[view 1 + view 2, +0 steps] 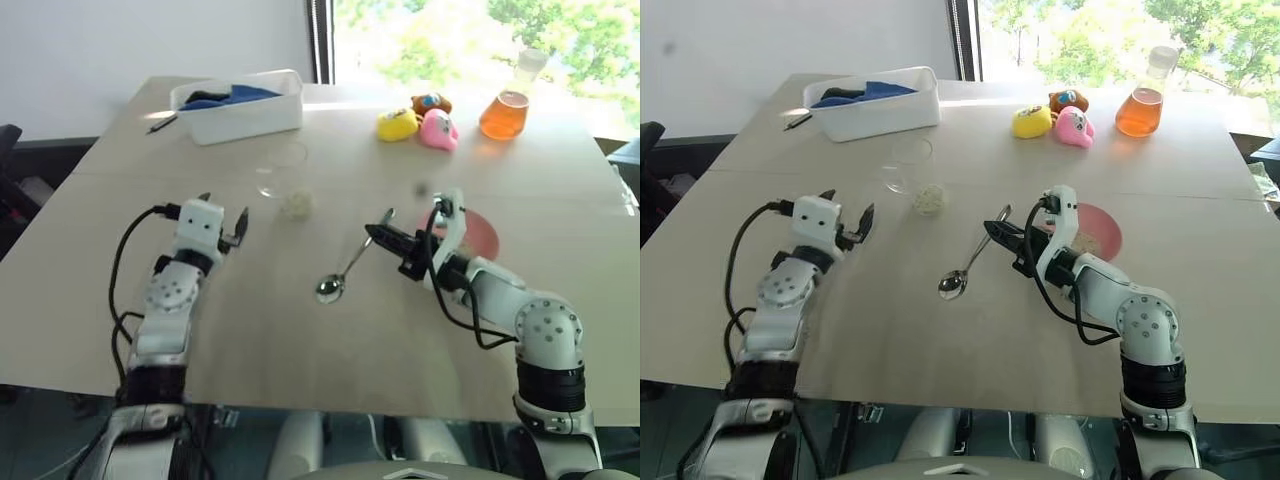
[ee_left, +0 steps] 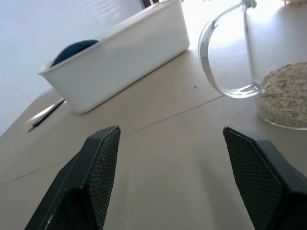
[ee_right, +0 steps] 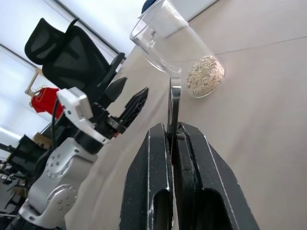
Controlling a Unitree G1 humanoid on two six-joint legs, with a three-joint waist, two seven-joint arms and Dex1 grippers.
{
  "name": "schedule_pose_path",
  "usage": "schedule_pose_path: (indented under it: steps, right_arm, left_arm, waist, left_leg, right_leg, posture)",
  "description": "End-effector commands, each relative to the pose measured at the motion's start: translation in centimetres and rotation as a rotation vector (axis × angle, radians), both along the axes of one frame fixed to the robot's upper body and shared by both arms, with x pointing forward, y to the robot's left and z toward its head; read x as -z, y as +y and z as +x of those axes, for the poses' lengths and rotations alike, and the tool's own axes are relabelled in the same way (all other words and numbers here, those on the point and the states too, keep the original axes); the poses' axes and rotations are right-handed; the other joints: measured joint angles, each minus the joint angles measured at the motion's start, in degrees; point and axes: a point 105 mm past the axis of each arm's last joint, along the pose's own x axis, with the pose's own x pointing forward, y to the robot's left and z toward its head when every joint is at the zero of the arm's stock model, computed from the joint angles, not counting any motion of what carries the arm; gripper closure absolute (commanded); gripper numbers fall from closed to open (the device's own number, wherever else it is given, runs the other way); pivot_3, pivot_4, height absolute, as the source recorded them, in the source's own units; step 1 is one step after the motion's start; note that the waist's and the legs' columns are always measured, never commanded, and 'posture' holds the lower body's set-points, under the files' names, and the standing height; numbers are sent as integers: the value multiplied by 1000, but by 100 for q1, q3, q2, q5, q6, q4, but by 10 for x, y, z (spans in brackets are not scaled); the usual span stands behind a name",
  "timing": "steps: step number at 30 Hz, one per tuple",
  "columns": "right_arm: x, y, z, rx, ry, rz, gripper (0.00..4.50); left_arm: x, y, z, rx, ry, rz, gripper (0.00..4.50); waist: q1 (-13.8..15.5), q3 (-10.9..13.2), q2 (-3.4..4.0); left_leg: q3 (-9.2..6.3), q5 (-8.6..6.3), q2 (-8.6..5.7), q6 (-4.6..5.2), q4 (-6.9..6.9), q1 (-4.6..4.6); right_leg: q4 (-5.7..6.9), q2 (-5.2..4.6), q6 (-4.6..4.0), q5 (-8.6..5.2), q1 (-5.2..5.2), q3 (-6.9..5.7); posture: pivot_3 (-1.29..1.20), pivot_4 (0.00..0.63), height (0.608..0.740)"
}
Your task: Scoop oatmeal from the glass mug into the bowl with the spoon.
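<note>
Presently between scoops: right gripper (image 1: 1002, 236) clamped on the spoon (image 1: 968, 262) handle, its tip low over the surface, left gripper (image 1: 847, 221) spread beside the glass mug (image 1: 912, 172) holding oatmeal (image 1: 929, 197); next, probably steady mug, dip spoon, carry to pink bowl (image 1: 1102, 232).

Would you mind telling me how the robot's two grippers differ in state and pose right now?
The left gripper stands open and empty, while the right gripper is shut on the spoon, pinching its handle. The left gripper points toward the glass mug with its oatmeal; the right gripper points across the table to the robot's left, the spoon's end hanging down by the tabletop. Both hover above the table, touching neither the mug nor the bowl.
</note>
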Motion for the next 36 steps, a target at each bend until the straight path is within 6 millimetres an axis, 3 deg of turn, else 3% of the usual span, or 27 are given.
schedule_pose_path:
  steps: [1, 9, 15, 21, 24, 31, 36]
  right_arm:
    - [-12, 3, -2, 7, -56, 30, 4500]
    - [-19, 7, -4, 15, -91, 38, 4500]
    - [-54, -3, 9, 62, -175, 77, 4500]
    - [-90, -5, 16, 75, -258, 115, 4500]
    - [-100, -7, 20, 90, -283, 119, 4500]
    - [-100, -9, 21, 109, -289, 113, 4500]
    - [-98, -9, 22, 124, -289, 113, 4500]
  left_arm:
    - [-10, -2, 15, 12, -56, -6, 944]
    - [-28, -22, 34, 120, -112, -85, 944]
    - [-26, -22, 33, 138, -107, -86, 944]
    - [-41, -11, 49, 30, -130, -151, 944]
    - [-43, -18, 54, 42, -127, -166, 944]
    - [-36, -35, 61, 103, -74, -150, 944]
    - [-38, -32, 66, 71, -70, -190, 944]
  waist:
    - [2, 0, -2]
    - [-7, -1, -5]
    - [-17, -1, -5]
    - [-4, -1, -5]
    - [-6, -1, -6]
    - [-15, -1, -6]
    - [-10, -1, -6]
  left_leg:
    - [1, 0, 0, 0, 0, -3]
    - [1, 3, -1, -4, 12, -74]
    - [10, 13, -1, -20, 13, -72]
    - [1, 4, -1, -4, 17, -76]
    - [4, 4, -5, -4, 19, -77]
    - [20, 18, -8, -28, 18, -79]
    - [16, 18, -6, -26, 20, -79]
  right_leg:
    - [0, -9, 0, 0, -3, 0]
    - [17, -19, 2, 2, -77, -7]
    - [19, -22, 3, 2, -83, -4]
    - [25, -15, 3, 3, -83, -9]
    - [23, -13, 5, 4, -83, -15]
    - [19, -16, 5, 4, -86, -13]
    - [27, -12, 5, 4, -88, -15]
  posture:
    - [0, 150, 740]
    - [0, 150, 740]
    - [0, 150, 740]
    - [0, 150, 740]
    - [0, 150, 740]
    - [0, 150, 740]
    - [0, 150, 740]
